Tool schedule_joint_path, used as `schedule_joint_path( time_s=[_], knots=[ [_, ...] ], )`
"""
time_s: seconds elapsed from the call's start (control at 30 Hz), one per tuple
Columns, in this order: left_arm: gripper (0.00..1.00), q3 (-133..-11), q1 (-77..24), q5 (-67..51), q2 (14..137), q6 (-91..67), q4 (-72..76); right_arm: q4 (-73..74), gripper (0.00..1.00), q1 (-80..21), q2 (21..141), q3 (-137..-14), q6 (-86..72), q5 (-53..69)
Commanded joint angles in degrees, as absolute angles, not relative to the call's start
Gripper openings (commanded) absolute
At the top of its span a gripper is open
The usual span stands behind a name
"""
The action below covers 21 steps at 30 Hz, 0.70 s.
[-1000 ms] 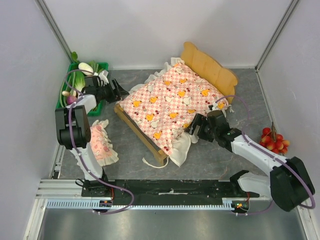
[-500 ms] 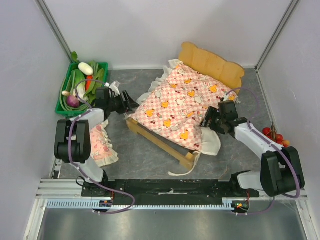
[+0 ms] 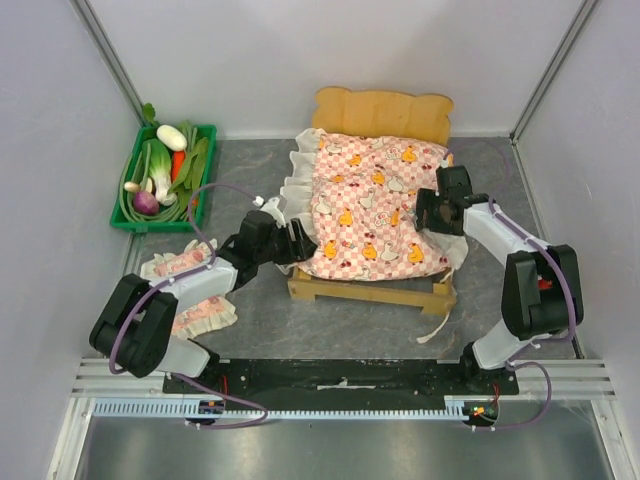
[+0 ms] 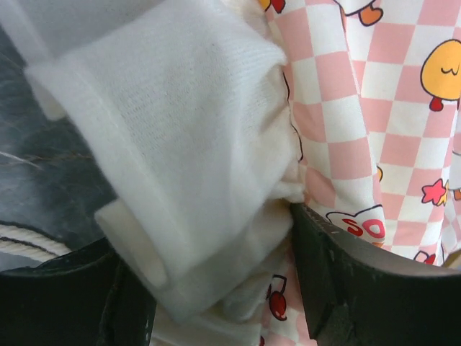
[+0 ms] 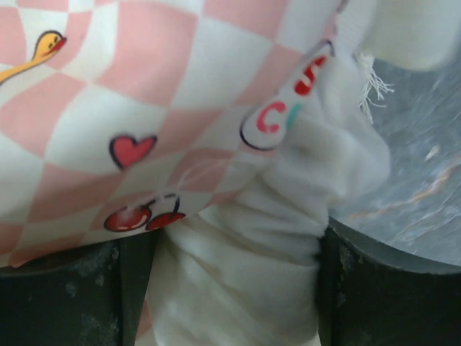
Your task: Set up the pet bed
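Wood pet bed (image 3: 383, 112) sits btwn left claw (image 3: 298, 243) & right claw (image 3: 428, 213), each pinching mattress (image 3: 375, 200) frill.

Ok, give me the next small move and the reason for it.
Probably open the left gripper and release the mattress frill it pinches. The mattress already covers the pet bed, while the small frilled pillow lies on the table beside that arm, not yet placed.

We're in a robot lab cell: white panel walls (image 3: 300, 60), aluminium corner posts (image 3: 105, 55), a mounting rail (image 3: 340, 378) edging the grey tabletop (image 3: 270, 320).
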<state>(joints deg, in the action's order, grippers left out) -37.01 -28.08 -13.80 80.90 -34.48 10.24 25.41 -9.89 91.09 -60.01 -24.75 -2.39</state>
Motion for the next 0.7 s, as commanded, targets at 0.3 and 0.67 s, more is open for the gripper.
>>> schedule_joint_path(
  time_s=[0.3, 0.67],
  knots=[
    [0.72, -33.76, -45.79, -20.31, 80.69, -53.00, 20.65, 27.58, 0.86, -11.52, 97.92, -81.30, -20.14, 8.90],
    [0.77, -39.46, -44.30, -5.11, 70.14, -40.00, -4.91, 29.09, 0.98, -5.10, 77.72, -76.83, -20.73, -21.25]
  ],
)
